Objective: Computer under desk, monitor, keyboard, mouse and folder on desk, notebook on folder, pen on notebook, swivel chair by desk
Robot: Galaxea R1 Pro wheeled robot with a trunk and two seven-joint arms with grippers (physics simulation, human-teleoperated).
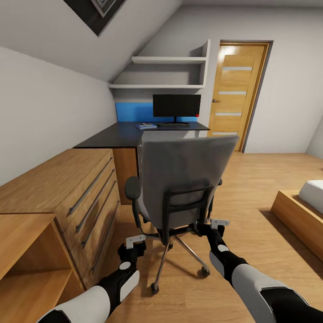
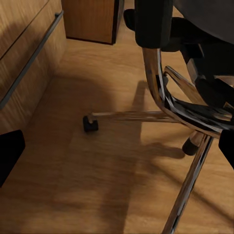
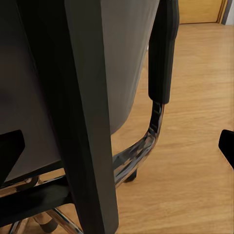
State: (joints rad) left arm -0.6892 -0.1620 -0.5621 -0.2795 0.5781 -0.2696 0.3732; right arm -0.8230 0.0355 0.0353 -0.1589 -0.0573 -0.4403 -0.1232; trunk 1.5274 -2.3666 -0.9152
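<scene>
The grey swivel chair (image 1: 184, 179) stands with its back toward me, between me and the black desk (image 1: 112, 137). On the desk the monitor (image 1: 176, 106) stands before the blue back panel. Left of its stand lies the blue folder (image 1: 146, 126) with something small and pale on it. The keyboard, mouse, pen and computer cannot be made out. My left gripper (image 1: 134, 242) (image 2: 117, 151) is open, low beside the chair's chrome base (image 2: 170, 109). My right gripper (image 1: 219, 223) (image 3: 117, 151) is open close behind the chair's back frame (image 3: 83, 122), near its right armrest (image 3: 163, 53).
A light wooden chest with bar handles (image 1: 80, 197) and an open shelf unit (image 1: 27, 260) line the left wall. A wooden door (image 1: 237, 94) is behind the desk's right end. A low bed platform (image 1: 300, 211) sits at right, with open floor between it and the chair.
</scene>
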